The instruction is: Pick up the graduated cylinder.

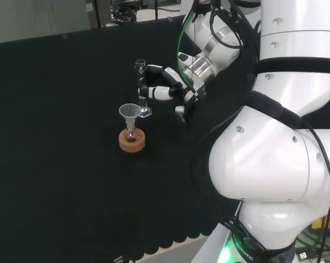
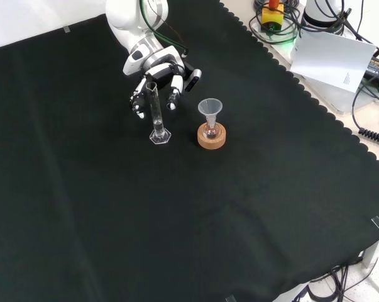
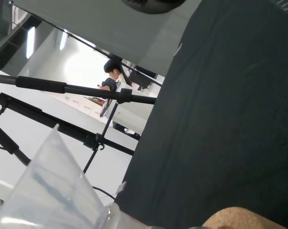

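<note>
1. Right now the cylinder (image 2: 156, 113) stands upright on its hexagonal foot on the tabletop (image 2: 176, 220), just left of the funnel (image 2: 209, 108) in the front view.
2. Hand (image 2: 156, 78) sits behind it, fingers (image 2: 139, 100) relaxed and spread on both sides of the tube, nothing held yet; contact unclear.
3. Best move, as I judge it: close around the mid-tube, keep it vertical, lift straight up, stay clear of the funnel.
4. Cylinder: clear, tall, thin, some clear liquid low down, likely tippy.
5. Funnel sits in a small flask (image 2: 209, 132) on a cork ring (image 2: 212, 139).
</note>
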